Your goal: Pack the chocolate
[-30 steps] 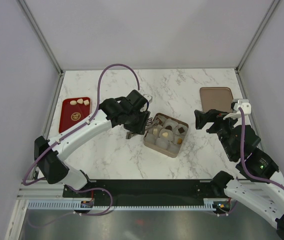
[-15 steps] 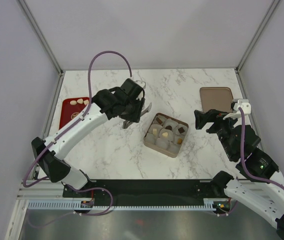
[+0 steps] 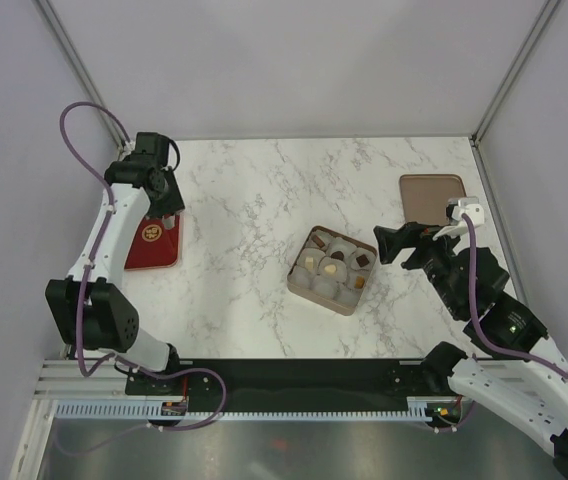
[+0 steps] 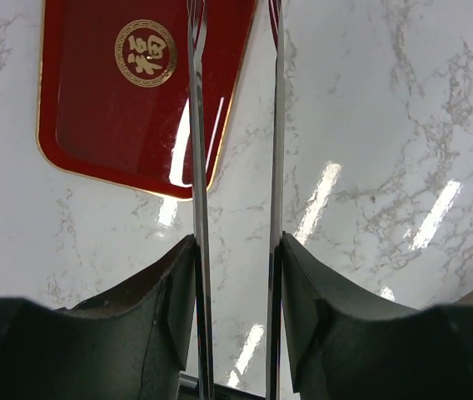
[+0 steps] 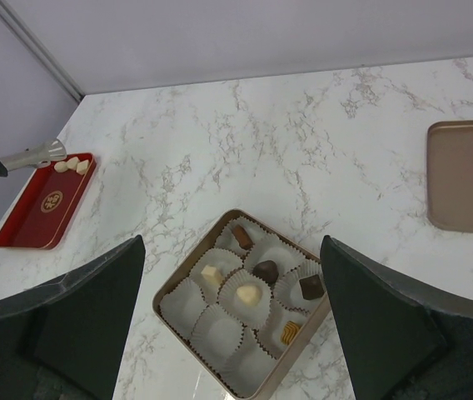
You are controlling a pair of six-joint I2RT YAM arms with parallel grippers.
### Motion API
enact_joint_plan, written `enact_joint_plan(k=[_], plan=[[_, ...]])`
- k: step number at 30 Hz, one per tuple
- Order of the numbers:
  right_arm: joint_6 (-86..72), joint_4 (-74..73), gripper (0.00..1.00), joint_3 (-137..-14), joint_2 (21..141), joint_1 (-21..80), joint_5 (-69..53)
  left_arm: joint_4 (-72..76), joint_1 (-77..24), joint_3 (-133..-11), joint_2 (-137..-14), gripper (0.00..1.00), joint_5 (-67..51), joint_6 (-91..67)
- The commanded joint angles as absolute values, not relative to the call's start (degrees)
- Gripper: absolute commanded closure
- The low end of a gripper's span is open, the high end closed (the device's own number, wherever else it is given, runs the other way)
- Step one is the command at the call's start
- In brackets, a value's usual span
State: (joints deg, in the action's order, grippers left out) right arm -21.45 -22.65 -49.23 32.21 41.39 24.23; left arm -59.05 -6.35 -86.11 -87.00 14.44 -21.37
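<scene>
The tan box [image 3: 305, 290] of white paper cups holds several chocolates, seen in the right wrist view: cream ones [image 5: 247, 293], dark ones [image 5: 266, 269] and a striped tan one [image 5: 291, 332]. Three cream pieces [image 5: 72, 165] lie at the far end of the red tray [image 5: 32, 218]. My left gripper [image 3: 161, 203] hangs over that end and hides them from above. Its long metal blades [image 4: 196, 125] stand apart, nothing between them, over the tray's edge [image 4: 128, 92]. My right gripper [image 5: 232, 243] is open, above and to the right of the box.
The box's tan lid [image 3: 432, 196] lies flat at the back right, beside my right arm. Several paper cups [image 5: 220, 333] at the box's near side hold nothing. Grey walls close in the marble table [image 3: 264, 190] on three sides.
My left arm has swung from beside the box across to the red tray at the far left. The right gripper has edged slightly left toward the box.
</scene>
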Motion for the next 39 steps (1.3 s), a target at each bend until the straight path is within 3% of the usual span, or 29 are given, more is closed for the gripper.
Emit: enact_joint_plan(k=[1, 39], plan=[[-22.1, -19.6, 0.05, -48.7, 32.6, 41.3, 22.8, -53.4, -3.7, -85.3, -87.7, 0.51, 13.4, -19.5], [-19.8, -18.7, 0.05, -48.1, 32.9, 41.3, 25.4, -48.4, -0.2, -83.1, -98.3, 0.51, 12.5, -19.1]])
